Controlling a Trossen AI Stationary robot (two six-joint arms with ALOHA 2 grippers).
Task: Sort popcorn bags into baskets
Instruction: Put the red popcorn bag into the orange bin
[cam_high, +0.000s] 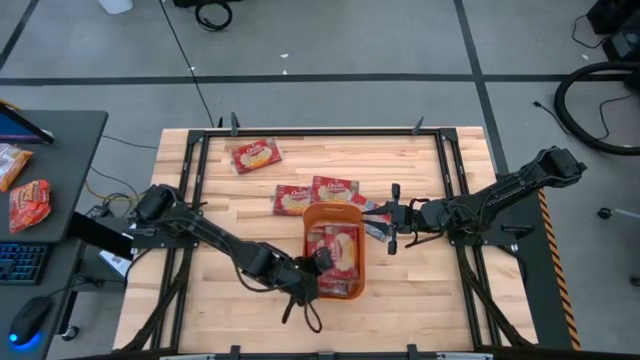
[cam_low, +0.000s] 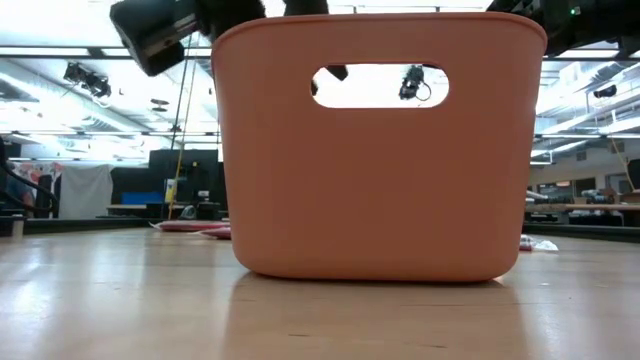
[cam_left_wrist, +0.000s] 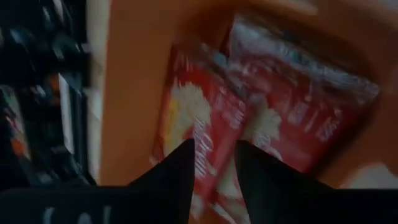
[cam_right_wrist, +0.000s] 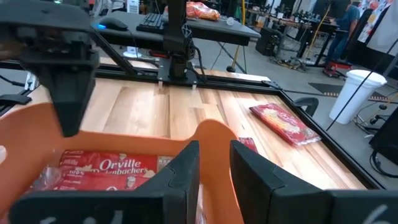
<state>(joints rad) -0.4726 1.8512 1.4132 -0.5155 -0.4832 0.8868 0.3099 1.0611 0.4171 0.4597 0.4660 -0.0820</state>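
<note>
The left hand (cam_high: 318, 262) hangs over the near left part of the orange basket (cam_high: 333, 212), its two dark fingers (cam_left_wrist: 180, 171) a narrow gap apart with nothing between them, pointing down at the packets inside. The right hand (cam_high: 392, 220) sits at the basket's right wall, near the far corner; its fingers (cam_right_wrist: 186, 163) are likewise slightly parted, pointing nearly level from just outside and above the orange rim, without a bag in them.

The basket is a rectangular tub with rounded corners and a slot handle in its end wall (cam_low: 380, 85), standing near the middle of the worktop (cam_high: 200, 300), toward the near edge. Inside lie popcorn bags (cam_high: 338, 250): flat red packets with a yellow-cream popcorn picture and white lettering. Their exact number there cannot be told; the left wrist view shows at least two overlapping.

Outside, three bags are clear: one bag (cam_high: 256, 155) near the far left corner, and two side by side, the left one (cam_high: 293, 199) and the right one (cam_high: 336, 190), just beyond the basket's far wall. Another red packet (cam_high: 371, 210) shows partly under the right hand.
</note>
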